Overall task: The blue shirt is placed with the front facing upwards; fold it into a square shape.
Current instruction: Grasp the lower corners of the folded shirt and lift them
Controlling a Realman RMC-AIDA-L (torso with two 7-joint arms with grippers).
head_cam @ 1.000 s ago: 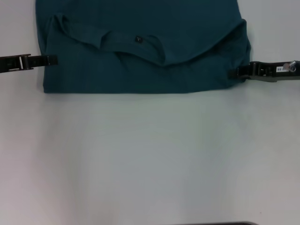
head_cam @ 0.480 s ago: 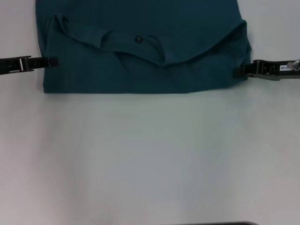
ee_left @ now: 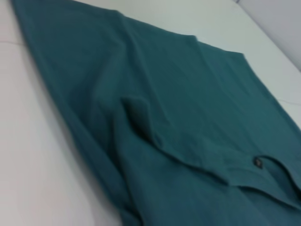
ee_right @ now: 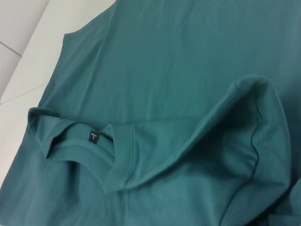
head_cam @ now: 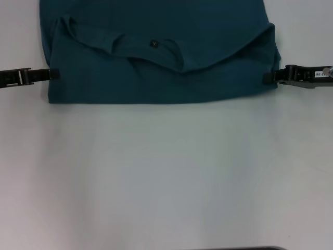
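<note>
**Soft shirt, part-folded, a hand at each side edge**

The blue shirt (head_cam: 156,57) lies flat on the white desk (head_cam: 166,177), at the far side of it and running off the top of the head view. It is plain teal side up, with the collar end turned over away from the robot, so that the neck opening and its small black label (head_cam: 153,44) show on the upper layer. The near edge is a straight fold. The right corner of the turned-over layer droops in a loose curve.

The left hand (head_cam: 52,74) sits at the shirt's left edge, low over the desk. The right hand (head_cam: 268,77) sits at the right edge, level with the other. I cannot tell whether the left hand is open or closed, but it grips nothing, and the right is nearly closed, most likely gripping the cloth; the wrist views show only fabric.

By the look of it the cloth is thin, light and limp. It will sag, crease and drag rather than keep a line, and the layers may slide apart. The sound places to take hold are probably the two side edges near the folded corners, pinching all layers together and lifting both sides evenly so the next fold lands square.
</note>
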